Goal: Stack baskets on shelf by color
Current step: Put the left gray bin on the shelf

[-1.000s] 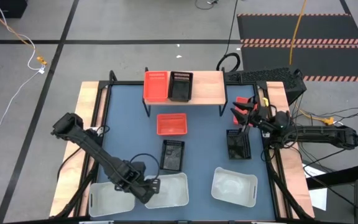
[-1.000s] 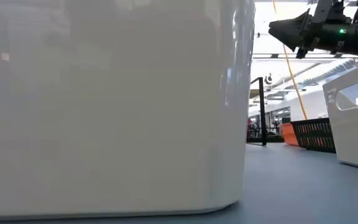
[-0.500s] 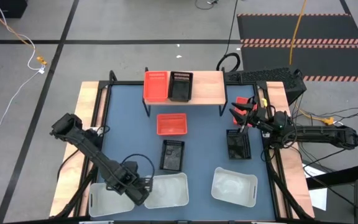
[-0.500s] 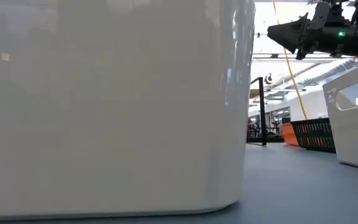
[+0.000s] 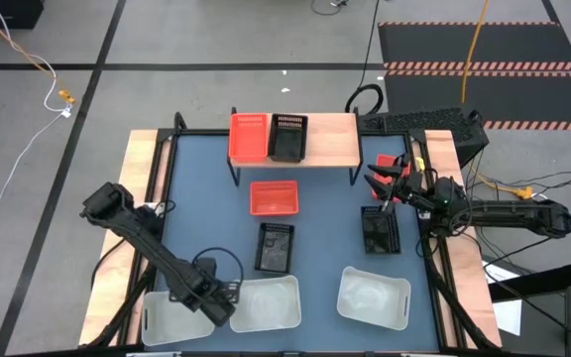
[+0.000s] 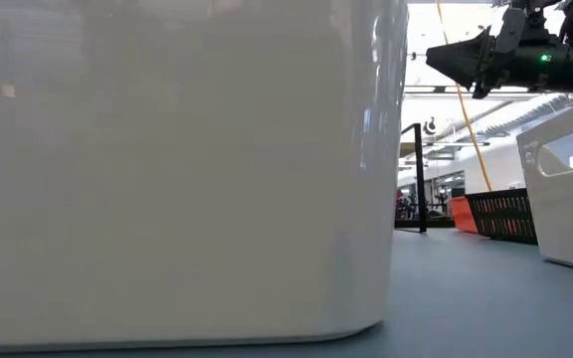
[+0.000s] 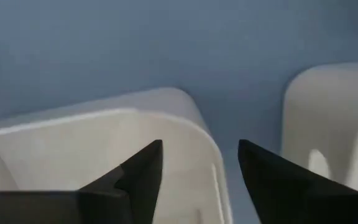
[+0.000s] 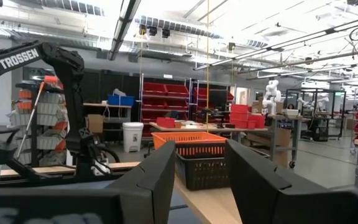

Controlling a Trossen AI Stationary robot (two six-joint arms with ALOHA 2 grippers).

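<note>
Blue covers the top of the table (image 5: pixel 206 208), which has light wood edges and stands on a grey floor with cables. At the 12 o'clock side of the table stands the shelf (image 5: pixel 330 140), a light-wood board on black legs. On its left part sit a red basket (image 5: pixel 249 136) and, touching it on the right, a black slotted basket (image 5: pixel 288 136).

Just below the shelf, near the centre of the table, lies a second red basket (image 5: pixel 275 196). A second black basket (image 5: pixel 275 246) lies toward 6 o'clock from it, and a third black basket (image 5: pixel 381 230) lies toward 3 o'clock. A third red basket (image 5: pixel 389 161) shows only partly at the right edge, behind the right arm.

Along the 6 o'clock edge stand three white baskets: the left white basket (image 5: pixel 171 315) at 7 o'clock, the middle white basket (image 5: pixel 269 302) at 6 o'clock, and the right white basket (image 5: pixel 374 297) at 5 o'clock.

The left gripper (image 5: pixel 228 295) is low between the left and middle white baskets. In the left wrist view its fingers (image 7: pixel 143 171) are spread apart over the rim of one white basket and hold nothing.

The right gripper (image 5: pixel 376 183) hovers above the table at 3 o'clock, near the third black basket, with its fingers spread and empty.
</note>
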